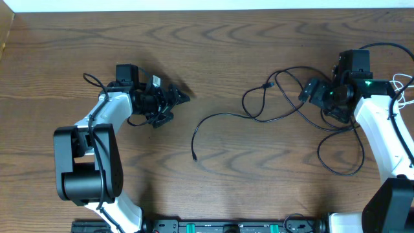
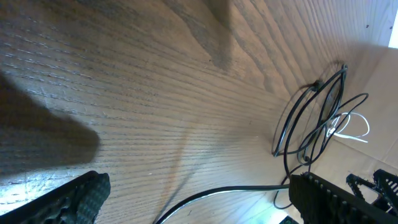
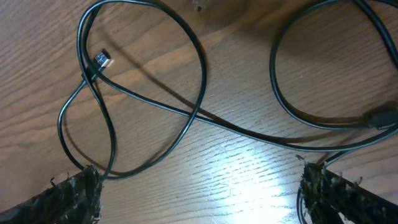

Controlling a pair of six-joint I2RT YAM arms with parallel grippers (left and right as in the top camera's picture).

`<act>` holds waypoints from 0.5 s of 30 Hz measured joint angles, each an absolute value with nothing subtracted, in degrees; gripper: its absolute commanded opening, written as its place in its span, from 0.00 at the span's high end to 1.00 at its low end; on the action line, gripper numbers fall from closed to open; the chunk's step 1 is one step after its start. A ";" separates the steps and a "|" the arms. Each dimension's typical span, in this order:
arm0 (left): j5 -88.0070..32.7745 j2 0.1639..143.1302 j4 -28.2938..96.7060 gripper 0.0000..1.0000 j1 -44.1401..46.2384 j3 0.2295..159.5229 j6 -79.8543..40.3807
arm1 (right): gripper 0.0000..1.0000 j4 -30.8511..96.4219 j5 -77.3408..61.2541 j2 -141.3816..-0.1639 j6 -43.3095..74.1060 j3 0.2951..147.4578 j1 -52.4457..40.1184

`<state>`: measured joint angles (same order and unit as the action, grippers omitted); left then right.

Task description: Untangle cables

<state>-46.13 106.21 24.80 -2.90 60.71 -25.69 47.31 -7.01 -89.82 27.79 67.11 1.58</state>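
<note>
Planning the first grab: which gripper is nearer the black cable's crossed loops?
Right. The right gripper is open right at the black cable's loops; the left gripper, also open, is farther off across the table.

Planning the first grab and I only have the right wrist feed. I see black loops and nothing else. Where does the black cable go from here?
Observer: The black cable runs left out of the loops and ends in a free plug lying on the table, near its middle.
Operator: And the white one?
Observer: The white cable lies at the table's right edge, beyond the right arm, which partly hides it.
Operator: Is the left arm in the way?
Observer: No. The left gripper is open and empty, beyond that plug and slightly to its left.
</note>
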 measured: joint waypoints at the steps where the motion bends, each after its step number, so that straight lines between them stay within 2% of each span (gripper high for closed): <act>1: -46.13 106.21 24.80 0.02 -2.90 60.71 -25.69 | 0.01 47.31 -7.01 -89.82 27.79 67.13 1.56; 15: -46.13 106.21 24.80 0.02 -2.90 60.71 -25.69 | 0.01 47.35 -6.87 -88.49 27.79 67.11 1.39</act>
<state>-46.13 106.21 24.80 -2.90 60.71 -25.69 47.35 -6.87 -88.49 27.79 67.11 1.39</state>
